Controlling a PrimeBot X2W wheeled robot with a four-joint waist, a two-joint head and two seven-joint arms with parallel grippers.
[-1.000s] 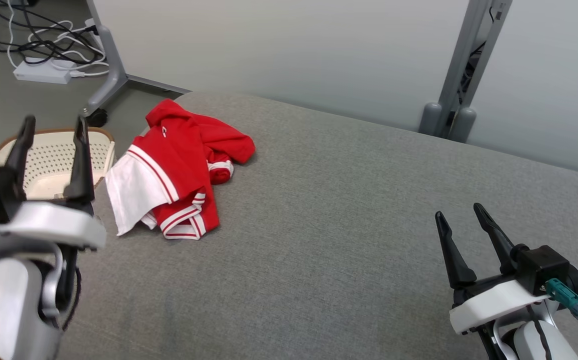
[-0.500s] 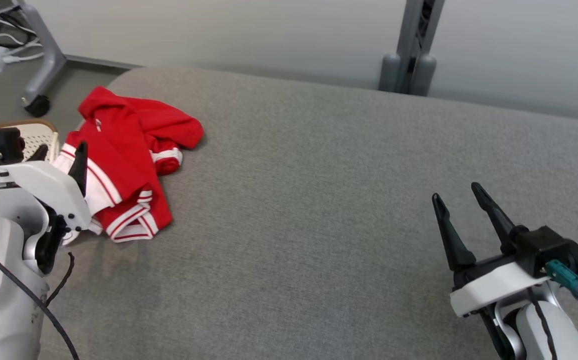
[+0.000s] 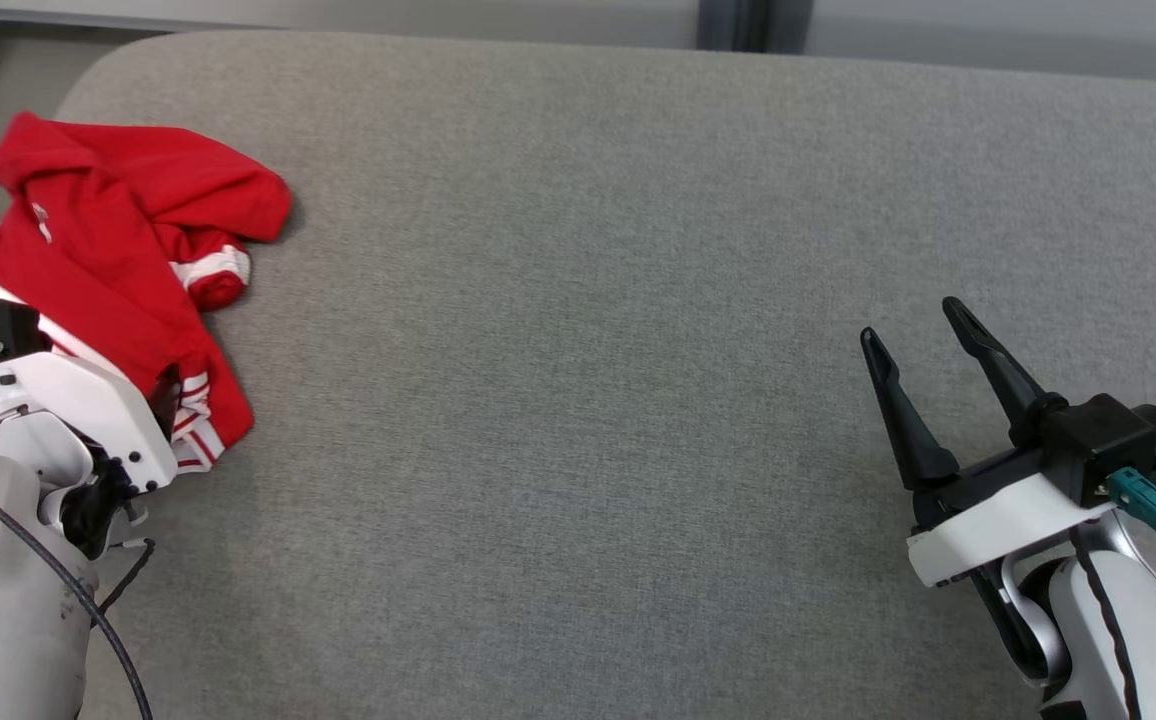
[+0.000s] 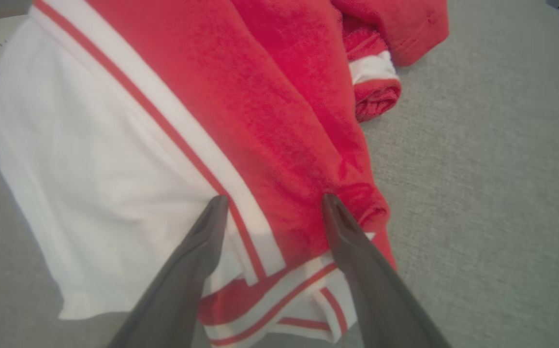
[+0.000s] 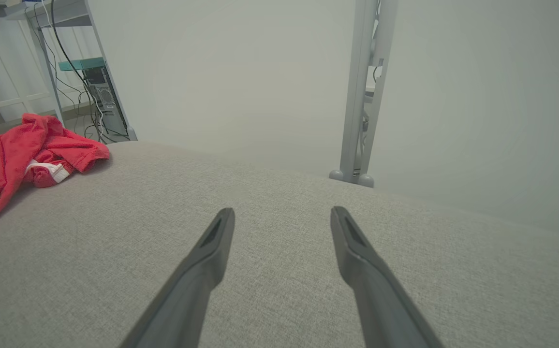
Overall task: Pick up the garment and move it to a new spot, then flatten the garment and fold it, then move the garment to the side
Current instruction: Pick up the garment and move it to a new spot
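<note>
Garment (image 3: 128, 200) is seen crumpled and ungrasped; no step is judged done. Left gripper (image 4: 273, 197) is held spread over it, right gripper (image 3: 909, 320) likewise spread, well away

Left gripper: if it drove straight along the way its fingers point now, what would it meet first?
The red-and-white garment: the left gripper is open, its tips straddling the garment's white stripe. How far off the cloth they are is unclear.
</note>
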